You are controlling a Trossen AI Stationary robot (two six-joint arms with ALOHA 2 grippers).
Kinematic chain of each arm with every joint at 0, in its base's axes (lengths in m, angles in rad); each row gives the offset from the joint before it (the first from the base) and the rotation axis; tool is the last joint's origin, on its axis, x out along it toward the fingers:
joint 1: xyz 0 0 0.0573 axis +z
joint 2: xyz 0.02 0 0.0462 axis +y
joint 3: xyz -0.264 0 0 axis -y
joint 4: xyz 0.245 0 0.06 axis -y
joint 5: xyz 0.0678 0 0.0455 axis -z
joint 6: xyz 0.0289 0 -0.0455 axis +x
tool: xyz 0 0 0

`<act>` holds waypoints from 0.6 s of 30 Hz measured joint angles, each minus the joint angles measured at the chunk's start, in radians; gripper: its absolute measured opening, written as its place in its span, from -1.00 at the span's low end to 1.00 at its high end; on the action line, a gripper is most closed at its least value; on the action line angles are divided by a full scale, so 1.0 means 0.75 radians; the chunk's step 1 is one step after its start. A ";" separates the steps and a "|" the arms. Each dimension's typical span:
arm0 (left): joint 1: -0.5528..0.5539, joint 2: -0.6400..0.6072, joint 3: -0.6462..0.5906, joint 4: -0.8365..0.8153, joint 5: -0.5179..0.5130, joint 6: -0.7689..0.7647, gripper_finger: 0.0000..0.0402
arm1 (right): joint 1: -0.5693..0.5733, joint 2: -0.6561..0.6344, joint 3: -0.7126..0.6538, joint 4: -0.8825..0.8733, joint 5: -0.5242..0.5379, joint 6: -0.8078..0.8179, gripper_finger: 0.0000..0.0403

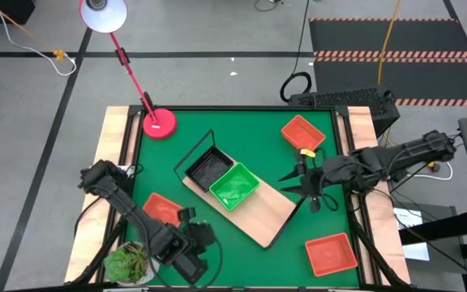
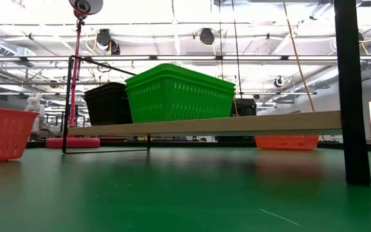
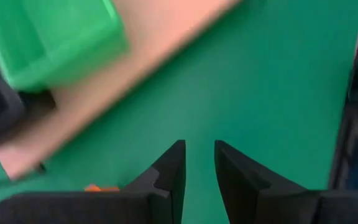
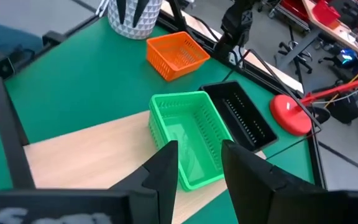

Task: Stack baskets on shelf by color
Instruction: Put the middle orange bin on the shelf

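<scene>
Hovering beside shelf, right claw open, empty.

A long light-wood shelf board lies diagonally mid-bench, carrying a black mesh basket and a green mesh basket side by side. Three red-orange mesh baskets lie around it on the bench.

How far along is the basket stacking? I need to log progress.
Done: a black basket and a green basket sit side by side on the shelf; whether either is a stack is unclear. In hand: nothing; the left gripper and right gripper are open and empty. Left: three red baskets lie apart on the mat, none shelved.
</scene>
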State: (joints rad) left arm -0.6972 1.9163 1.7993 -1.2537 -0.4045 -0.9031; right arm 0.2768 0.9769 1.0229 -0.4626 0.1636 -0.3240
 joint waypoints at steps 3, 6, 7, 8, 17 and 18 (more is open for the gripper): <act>-0.028 0.000 -0.040 -0.008 0.123 -0.019 -0.56 | 0.000 -0.018 0.000 -0.007 0.000 0.025 -0.42; -0.071 0.001 -0.067 -0.011 0.166 0.009 -0.56 | 0.000 -0.019 0.000 -0.008 0.000 0.028 -0.42; -0.084 0.001 -0.075 -0.010 0.167 0.018 -0.56 | 0.000 -0.018 0.000 -0.009 0.000 0.028 -0.42; -0.097 0.001 -0.085 -0.011 0.170 0.027 -0.56 | 0.000 -0.018 0.000 -0.008 0.000 0.028 -0.42; -0.157 0.001 -0.199 0.001 0.315 -0.023 -0.56 | 0.000 -0.018 0.000 -0.009 0.000 0.027 -0.42; -0.160 0.001 -0.214 0.003 0.335 -0.026 -0.56 | 0.000 -0.018 0.000 -0.009 0.000 0.027 -0.42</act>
State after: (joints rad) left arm -0.8170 1.9167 1.6387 -1.2515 -0.1535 -0.9230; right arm 0.2768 0.9630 1.0229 -0.4690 0.1635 -0.3040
